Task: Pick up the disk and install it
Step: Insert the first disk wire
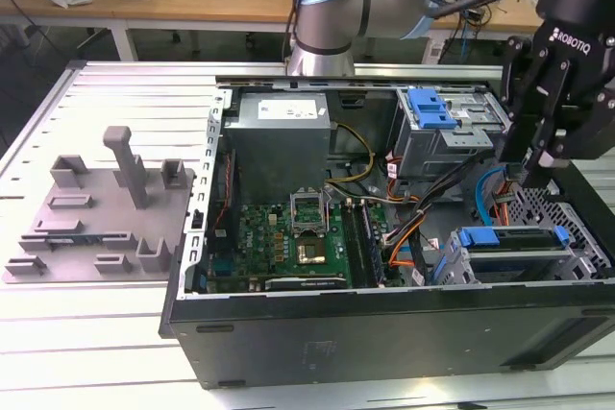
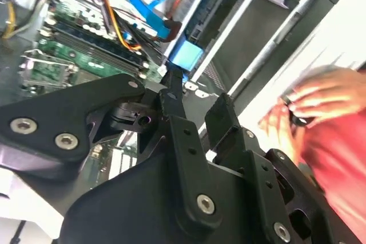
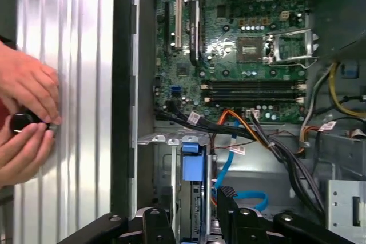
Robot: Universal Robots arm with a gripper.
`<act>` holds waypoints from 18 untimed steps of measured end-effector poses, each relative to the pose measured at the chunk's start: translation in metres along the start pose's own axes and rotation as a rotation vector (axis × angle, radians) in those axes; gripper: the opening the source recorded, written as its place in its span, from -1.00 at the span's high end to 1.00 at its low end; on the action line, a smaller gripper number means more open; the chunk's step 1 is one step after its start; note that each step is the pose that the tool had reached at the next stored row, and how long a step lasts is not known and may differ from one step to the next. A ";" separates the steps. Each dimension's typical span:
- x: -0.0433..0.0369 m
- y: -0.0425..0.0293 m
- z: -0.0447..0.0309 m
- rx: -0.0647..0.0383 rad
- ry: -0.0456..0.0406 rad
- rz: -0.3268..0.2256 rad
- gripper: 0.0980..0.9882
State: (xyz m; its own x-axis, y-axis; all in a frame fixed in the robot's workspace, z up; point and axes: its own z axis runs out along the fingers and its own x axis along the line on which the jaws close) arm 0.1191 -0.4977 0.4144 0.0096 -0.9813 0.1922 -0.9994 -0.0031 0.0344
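Exterior view: claw [image 1: 527,165], spread and empty, above the open computer case [image 1: 288,333] on the worktop [image 1: 96,333], over but apart from the disk [image 1: 509,242] in its drive cage [image 1: 577,258] at the exterior view's right. Second wrist view: black fingers [image 2: 174,101] parted, nothing between. First wrist view: disk [image 3: 193,167], blue-railed, in the drive cage beyond the claw [image 3: 191,204].

Bright, even light; glare on slatted table [image 3: 80,27]; shadow inside computer case [image 1: 384,333]

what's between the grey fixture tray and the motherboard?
The computer case's silver metal end panel, seen in the exterior view. It stands between the tray on the table and the motherboard inside.
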 end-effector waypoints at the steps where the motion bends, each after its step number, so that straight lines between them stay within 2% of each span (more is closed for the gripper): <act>1: -0.0046 -0.0008 -0.0010 0.000 0.0280 0.001 0.22; 2: -0.0081 -0.0014 -0.0016 0.000 0.0471 0.002 0.22; 5: -0.0170 -0.0028 -0.0032 -0.001 0.0971 0.003 0.22; 6: -0.0257 -0.0044 -0.0047 -0.001 0.1432 0.005 0.22; 7: -0.0295 -0.0052 -0.0054 -0.001 0.1589 0.006 0.22; 9: -0.0375 -0.0068 -0.0069 0.004 0.1811 0.008 0.22; 11: -0.0485 -0.0080 -0.0091 0.015 0.1914 0.011 0.22; 13: -0.0579 -0.0097 -0.0109 0.019 0.1915 0.013 0.22; 16: -0.0698 -0.0185 -0.0117 0.022 0.1914 0.013 0.22; 18: -0.0805 -0.0299 -0.0123 0.022 0.1913 0.013 0.22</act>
State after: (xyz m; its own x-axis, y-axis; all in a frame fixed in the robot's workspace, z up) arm 0.1486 -0.4162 0.4100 0.0005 -0.9268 0.3756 -0.9999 0.0034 0.0097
